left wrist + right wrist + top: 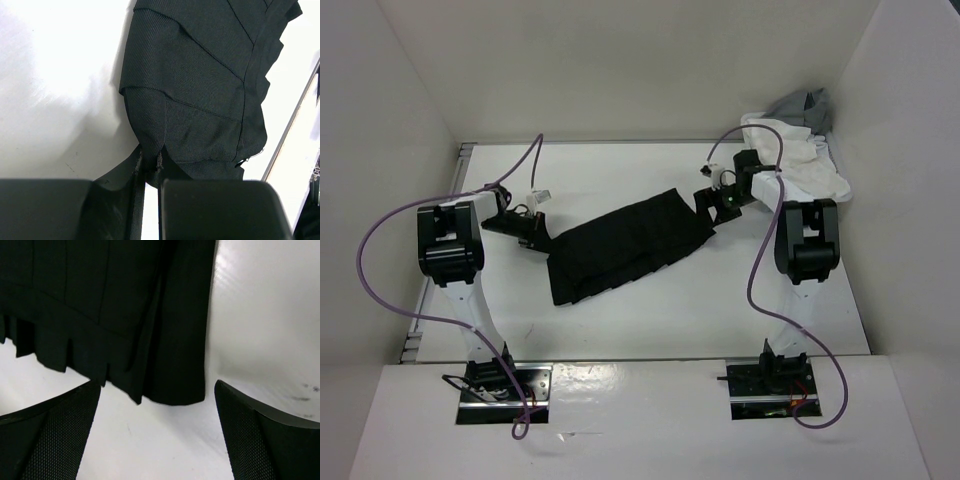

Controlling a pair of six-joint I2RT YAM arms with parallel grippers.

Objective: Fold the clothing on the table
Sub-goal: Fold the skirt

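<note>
The top camera looked down from above the near edge over the whole table (650,320). Both wrist cameras sat close — aimed at opposite ends of the skirt (625,248), which all three shared.

Left end effector (150,176) clamped, right end effector (157,435) spread wide.

Both arms are built alike, the left arm (470,305) and the right arm (790,305) having white link sections joined by chunky black joint housings. Behind the left pincer (542,240) sits a white plug (535,192), from which a purple cable (362,265) trails to the black base. Its fingers (220,210) are plain matte black slabs. Just behind the right pincer (706,200) glows a small green light (728,200). A second purple lead (751,285) runs far back to red wires (800,400). This pincer's fingers (50,440) are black, tapered and finely dotted.
</note>
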